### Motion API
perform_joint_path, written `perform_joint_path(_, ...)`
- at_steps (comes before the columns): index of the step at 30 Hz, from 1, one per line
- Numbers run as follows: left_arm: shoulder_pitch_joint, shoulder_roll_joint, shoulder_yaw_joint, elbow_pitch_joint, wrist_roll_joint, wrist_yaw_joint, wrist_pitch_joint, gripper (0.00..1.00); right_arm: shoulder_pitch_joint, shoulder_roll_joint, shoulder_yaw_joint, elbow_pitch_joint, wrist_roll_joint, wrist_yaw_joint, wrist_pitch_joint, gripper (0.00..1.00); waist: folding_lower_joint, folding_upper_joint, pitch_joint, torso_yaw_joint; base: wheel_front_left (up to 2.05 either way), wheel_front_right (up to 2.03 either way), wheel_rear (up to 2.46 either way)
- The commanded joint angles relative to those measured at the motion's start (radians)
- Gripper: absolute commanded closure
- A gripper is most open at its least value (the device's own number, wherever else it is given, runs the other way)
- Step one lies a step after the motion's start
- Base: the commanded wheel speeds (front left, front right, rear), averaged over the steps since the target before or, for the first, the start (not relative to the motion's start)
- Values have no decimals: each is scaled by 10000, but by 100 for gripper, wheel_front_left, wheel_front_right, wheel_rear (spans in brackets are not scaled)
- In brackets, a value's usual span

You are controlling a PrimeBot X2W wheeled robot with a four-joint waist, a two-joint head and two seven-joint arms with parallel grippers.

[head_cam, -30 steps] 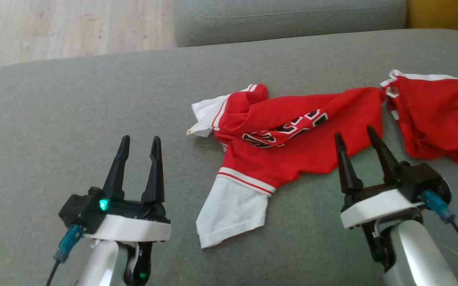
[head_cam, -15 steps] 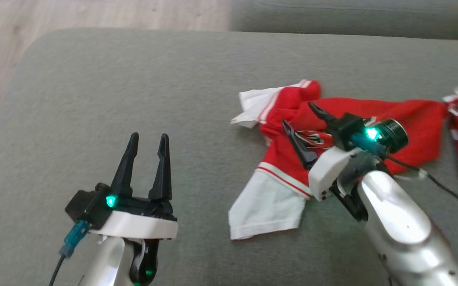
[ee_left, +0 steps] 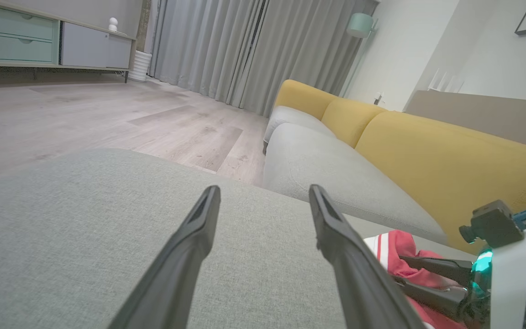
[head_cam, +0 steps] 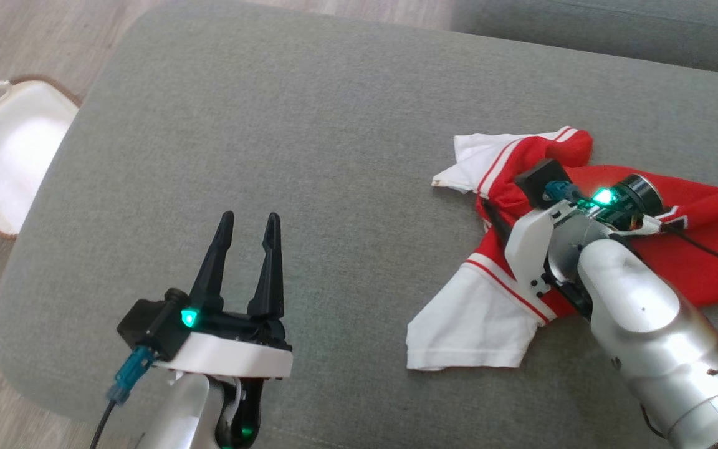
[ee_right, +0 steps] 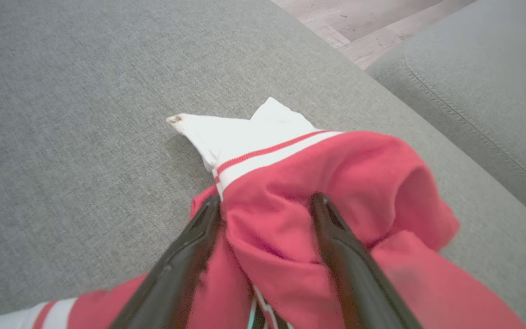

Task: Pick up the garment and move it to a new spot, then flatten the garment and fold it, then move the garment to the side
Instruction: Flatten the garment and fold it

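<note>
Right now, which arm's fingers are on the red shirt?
The right arm's fingers, open and straddling a fold of the red shirt; the left arm's fingers hover over bare grey cushion.

Ahead of the left pincer (ee_left: 264, 189) we see wood floor (ee_left: 107, 109), grey curtains (ee_left: 244, 45) and a yellow sofa (ee_left: 427, 151). A cabinet (ee_left: 39, 45) stands ahead to its left, and a grey cushion (ee_left: 62, 228) lies under it.

My left gripper (head_cam: 250, 216) hovers, jaws apart, above the grey fabric cushion (head_cam: 334, 125); my right gripper (head_cam: 501, 209) is sunk into the crumpled red-and-white jersey garment (head_cam: 702, 249).
</note>
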Motion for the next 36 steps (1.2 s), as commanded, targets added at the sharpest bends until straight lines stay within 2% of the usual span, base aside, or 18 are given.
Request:
perform_joint_path(1,-380,35,247,-360,-54,36,-93,0,-334,79,140,-1,94,67,41,55,-1,0,39,79,0,0,0)
perform_joint_path(2,-382,35,232,-365,-60,46,-93,0,-434,94,200,144,126,67,-41,100,-1,0,46,97,0,0,0)
perform_joint_path(7,-409,35,181,-353,-74,86,-93,0,-1036,425,-100,444,647,67,-1036,100,-1,0,-10,105,0,0,0)
perform_joint_path(14,-423,35,158,-338,-69,94,-93,0,-2111,934,-137,124,1308,67,-2579,100,-1,0,-120,12,0,0,0)
perform_joint_path(18,-442,35,129,-341,-75,93,-93,0,-2669,1054,-348,182,1486,67,-2847,100,-1,0,-121,14,0,0,0)
perform_joint_path(21,-476,35,100,-365,-84,87,-93,0,-3252,1124,-691,667,1457,67,-2856,100,-1,0,-44,32,0,0,0)
perform_joint_path(22,-489,35,82,-366,-87,84,-93,0,-3415,1138,-852,942,1393,67,-2852,3,-1,0,-17,46,0,0,0)
perform_joint_path(23,-504,35,60,-360,-91,81,-93,0,-3534,1157,-1014,1281,1338,67,-2798,0,-1,0,3,63,0,0,0)
perform_joint_path(29,-576,35,-20,-337,-130,137,-93,0,-3730,1227,-1202,2618,812,67,-3205,0,-1,0,9,64,0,0,0)
perform_joint_path(36,-431,35,539,-336,138,142,-93,0,-2923,1403,-1085,2546,779,67,-3945,0,-1,0,-288,-782,0,0,0)
